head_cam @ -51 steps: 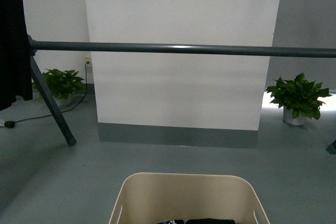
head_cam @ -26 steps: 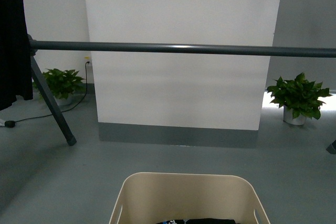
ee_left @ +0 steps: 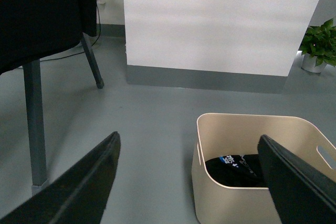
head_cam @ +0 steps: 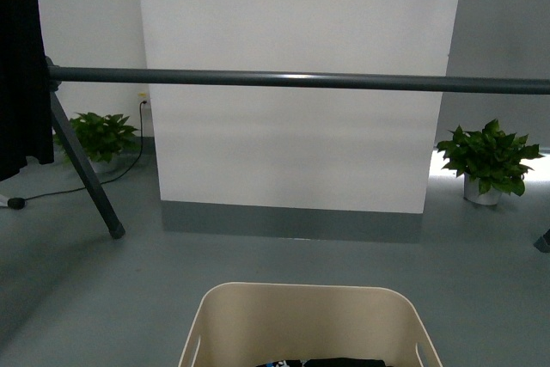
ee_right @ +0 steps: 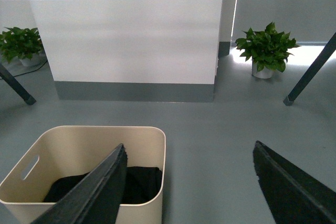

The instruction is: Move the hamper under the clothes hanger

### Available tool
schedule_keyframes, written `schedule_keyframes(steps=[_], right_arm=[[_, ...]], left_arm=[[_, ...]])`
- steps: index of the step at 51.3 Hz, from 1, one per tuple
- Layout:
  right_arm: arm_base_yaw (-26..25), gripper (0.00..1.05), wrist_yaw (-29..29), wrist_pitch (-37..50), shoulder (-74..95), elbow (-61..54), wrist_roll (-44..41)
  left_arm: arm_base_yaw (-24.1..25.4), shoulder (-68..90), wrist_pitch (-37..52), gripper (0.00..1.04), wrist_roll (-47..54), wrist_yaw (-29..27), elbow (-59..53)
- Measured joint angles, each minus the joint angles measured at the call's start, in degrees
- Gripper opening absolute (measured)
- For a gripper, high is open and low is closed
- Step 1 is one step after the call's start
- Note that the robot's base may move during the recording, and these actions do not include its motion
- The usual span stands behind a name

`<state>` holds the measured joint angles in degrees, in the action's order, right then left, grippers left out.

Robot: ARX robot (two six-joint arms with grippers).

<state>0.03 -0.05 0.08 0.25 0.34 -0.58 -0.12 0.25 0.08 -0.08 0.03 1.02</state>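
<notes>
The beige hamper (head_cam: 309, 324) stands on the grey floor at the bottom centre of the front view, dark clothes inside. The clothes hanger's horizontal bar (head_cam: 301, 80) runs across farther off, near the white wall; black cloth (head_cam: 21, 58) hangs at its left end above an angled leg (head_cam: 86, 169). The hamper stands nearer to me than the bar. My left gripper (ee_left: 189, 153) is open, with the hamper (ee_left: 220, 187) between its fingers and to the right. My right gripper (ee_right: 189, 158) is open, with the hamper (ee_right: 79, 140) at its left finger. Neither touches the hamper.
Two potted plants stand by the wall, one at the left (head_cam: 101, 137) and one at the right (head_cam: 488, 159). A black cable (head_cam: 77, 185) runs over the floor at the left. A white wall panel (head_cam: 296, 83) stands behind the bar. Another rack leg (ee_right: 310, 72) shows in the right wrist view.
</notes>
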Motion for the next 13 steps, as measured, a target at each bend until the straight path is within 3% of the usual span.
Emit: schedule_keyframes(steps=[7, 11, 13], right_arm=[[0.0, 0.91, 0.0, 0.0, 0.0, 0.0, -0.02], [0.0, 0.99, 0.0, 0.0, 0.0, 0.0, 0.07], [0.0, 0.97, 0.0, 0.0, 0.0, 0.0, 0.04]], left_arm=[[0.0, 0.0, 0.0, 1.0, 0.02, -0.02, 0.0], [0.0, 0.02, 0.0, 0.98, 0.04, 0.0, 0.0], [0.0, 0.0, 0.0, 0.98, 0.04, -0.02, 0.0]])
